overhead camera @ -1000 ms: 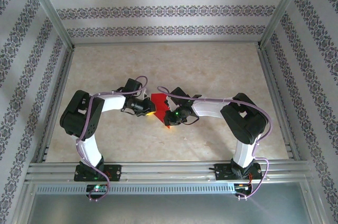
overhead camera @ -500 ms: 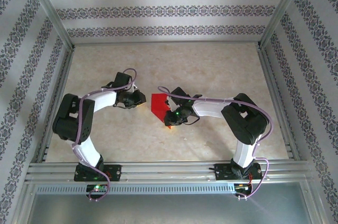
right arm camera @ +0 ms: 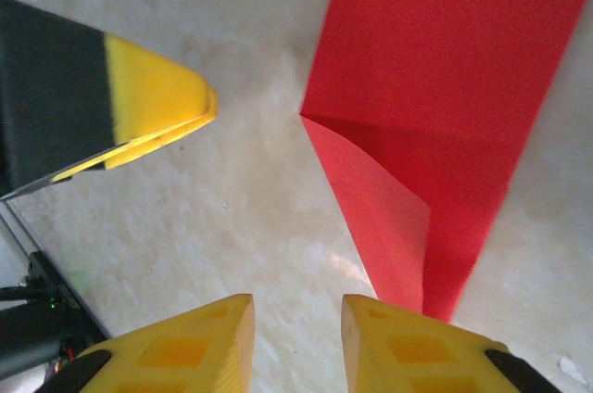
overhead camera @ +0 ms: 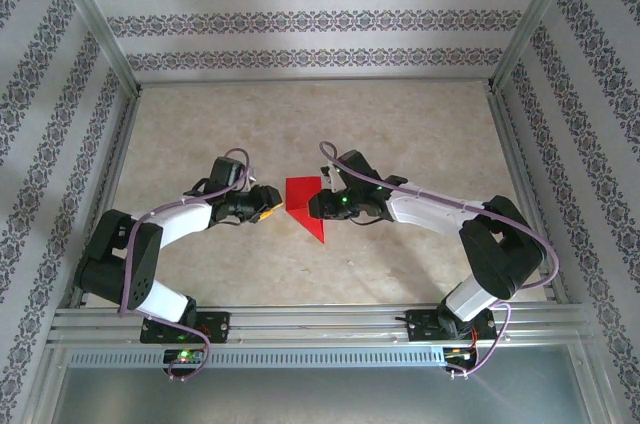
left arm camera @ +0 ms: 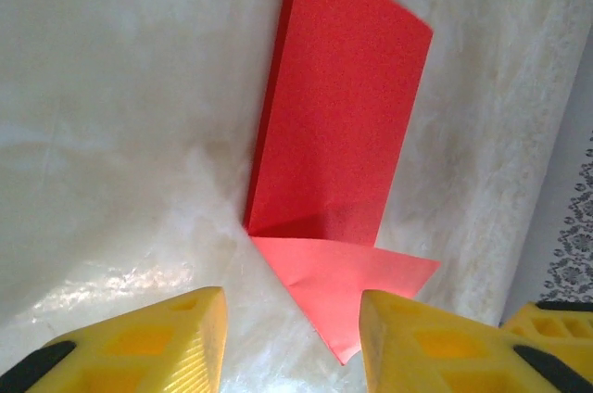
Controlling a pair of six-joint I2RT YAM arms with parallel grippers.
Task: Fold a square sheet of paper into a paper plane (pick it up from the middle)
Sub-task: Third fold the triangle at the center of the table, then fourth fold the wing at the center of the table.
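Both arms have drawn back from the paper since the earlier frame, the left one rising a little toward the left and the right one stretching out along the right side.

From the top camera, the thin bright red paper sheet (overhead camera: 302, 196), partly folded into a strip with a pointed flap aimed toward the near side, lies flat mid-table on the pale marbled tabletop (overhead camera: 420, 134). The left gripper (overhead camera: 264, 208) sits just beside its left edge; the right gripper (overhead camera: 318, 206) hovers at its right edge.

In the left wrist view, the left gripper (left arm camera: 292, 308) has its yellow fingers parted with nothing between them: released. The paper sheet (left arm camera: 343, 124) lies ahead, its triangular flap nearest the fingers.

In the right wrist view, the right gripper (right arm camera: 296, 314) is likewise spread and empty, and the flap curls slightly up off the strip.

The crease looks unfinished, so the next fold probably wants one gripper pinning the strip flat while the other takes only the loose flap edge. It should then match the edges before pressing along the fold, moving slowly so the light sheet does not slide.
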